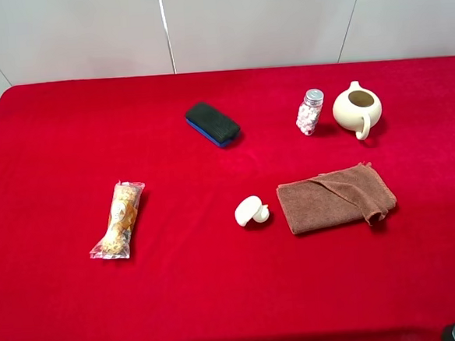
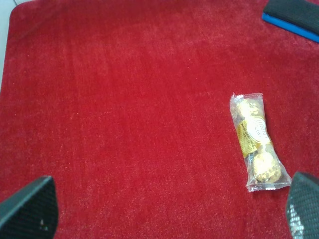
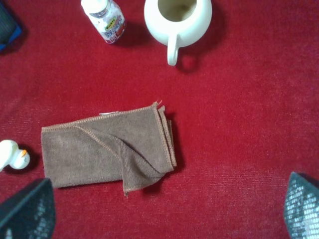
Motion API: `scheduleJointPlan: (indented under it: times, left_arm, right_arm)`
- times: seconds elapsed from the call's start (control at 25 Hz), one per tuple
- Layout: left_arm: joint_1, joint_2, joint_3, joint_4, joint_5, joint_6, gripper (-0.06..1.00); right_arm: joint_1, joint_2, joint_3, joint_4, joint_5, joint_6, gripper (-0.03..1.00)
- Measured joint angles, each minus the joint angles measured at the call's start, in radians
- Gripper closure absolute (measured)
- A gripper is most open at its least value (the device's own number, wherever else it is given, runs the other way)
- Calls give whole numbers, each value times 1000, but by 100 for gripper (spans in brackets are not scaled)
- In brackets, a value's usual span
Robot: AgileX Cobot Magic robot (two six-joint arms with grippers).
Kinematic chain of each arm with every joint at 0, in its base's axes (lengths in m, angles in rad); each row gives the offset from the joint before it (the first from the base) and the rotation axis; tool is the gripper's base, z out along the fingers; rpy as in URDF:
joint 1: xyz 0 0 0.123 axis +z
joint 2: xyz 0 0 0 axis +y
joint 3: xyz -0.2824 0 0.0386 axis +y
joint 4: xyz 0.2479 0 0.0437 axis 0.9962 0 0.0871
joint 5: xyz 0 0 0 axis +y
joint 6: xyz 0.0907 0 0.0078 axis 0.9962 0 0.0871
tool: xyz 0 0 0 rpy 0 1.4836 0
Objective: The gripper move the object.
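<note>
Left gripper (image 2: 169,211) has its jaws spread over bare red surface (image 2: 124,99), a snack pack (image 2: 256,142) just inside the far jaw. Right gripper (image 3: 164,211) is spread too, empty; cloth (image 3: 99,149) lies just ahead, the teapot (image 3: 178,20) well beyond it beside a bottle (image 3: 106,20)

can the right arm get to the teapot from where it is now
Probably yes. The teapot stands upright and lidless on the right side, apart from the small bottle. The right tool is open, with only the flat brown cloth lying between.
</note>
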Motion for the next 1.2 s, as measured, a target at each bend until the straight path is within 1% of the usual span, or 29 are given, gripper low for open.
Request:
scheduleJointPlan:
  times: [0.36, 0.68, 0.88, 1.08, 1.2]
  left_arm:
    - [0, 0, 0, 0, 0, 0, 4]
    - [0, 0, 0, 0, 0, 0, 4]
    - [0, 0, 0, 0, 0, 0, 4]
    - [0, 0, 0, 0, 0, 0, 4]
    - [0, 0, 0, 0, 0, 0, 4]
  right_arm:
    - [0, -304, 208, 0, 3, 1, 28]
    - [0, -516, 341, -2, 2, 1, 28]
    - [0, -635, 394, -18, -55, 1, 28]
    - [0, -757, 474, -78, -97, 2, 28]
    - [2, -837, 531, -98, -129, 3, 28]
